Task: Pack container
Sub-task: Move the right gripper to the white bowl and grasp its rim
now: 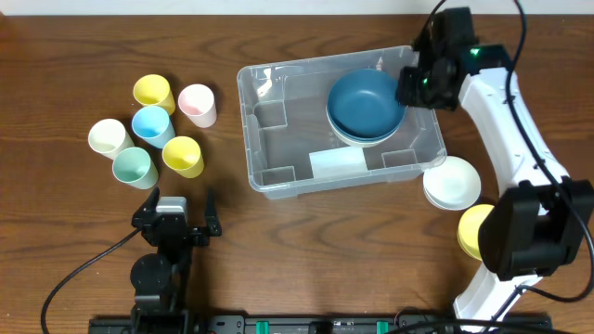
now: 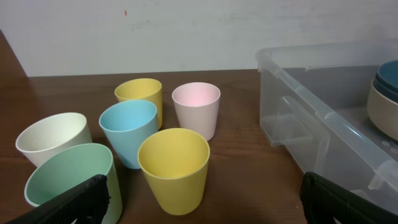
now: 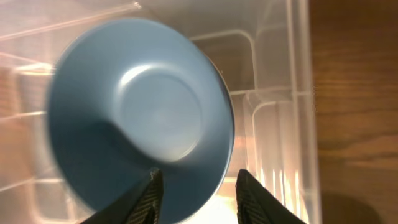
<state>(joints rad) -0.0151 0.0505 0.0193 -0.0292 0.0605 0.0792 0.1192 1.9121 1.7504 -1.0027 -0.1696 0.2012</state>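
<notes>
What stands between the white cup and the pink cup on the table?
The light blue cup stands between the white cup and the pink cup; the overhead view shows this.

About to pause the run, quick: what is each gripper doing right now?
Left gripper: open, holding nothing.
Right gripper: partly closed, fingers apart over the blue bowl in the container, not clamped on it.

A robotics lab: white robot arm (image 1: 506, 125) over wooden table (image 1: 56, 37).
</notes>
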